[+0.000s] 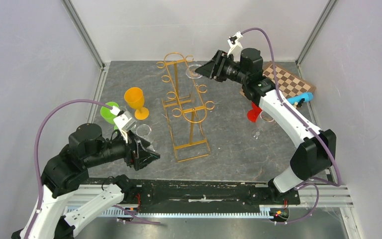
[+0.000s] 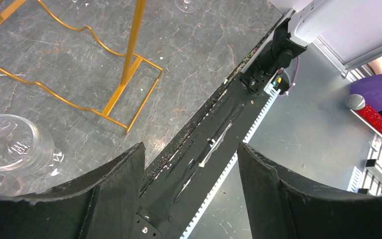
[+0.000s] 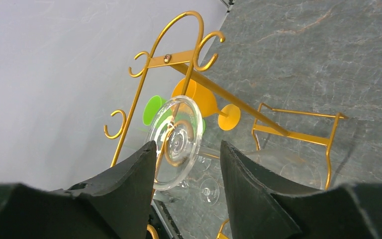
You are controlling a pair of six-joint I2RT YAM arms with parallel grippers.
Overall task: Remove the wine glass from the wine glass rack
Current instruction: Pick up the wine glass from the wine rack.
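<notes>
The gold wire wine glass rack [image 1: 186, 107] stands upright mid-table. A clear wine glass [image 1: 194, 72] hangs upside down from a hook at the rack's far right end. In the right wrist view its round foot [image 3: 174, 142] sits in the hook of the rack [image 3: 179, 57], between my fingers and close against the left one. A gap shows on the other side, so my right gripper [image 3: 186, 149] [image 1: 201, 69] is open around it. My left gripper [image 1: 146, 155] [image 2: 190, 149] hangs open and empty over the table's near edge, left of the rack's base [image 2: 124, 84].
An orange goblet [image 1: 136, 101], a green cup [image 1: 110, 112] and a clear glass [image 1: 143, 131] stand left of the rack. On the right are a red cup [image 1: 254, 114], a clear glass standing upright [image 1: 258, 132], a checkerboard [image 1: 286, 79] and a blue object [image 1: 299, 98].
</notes>
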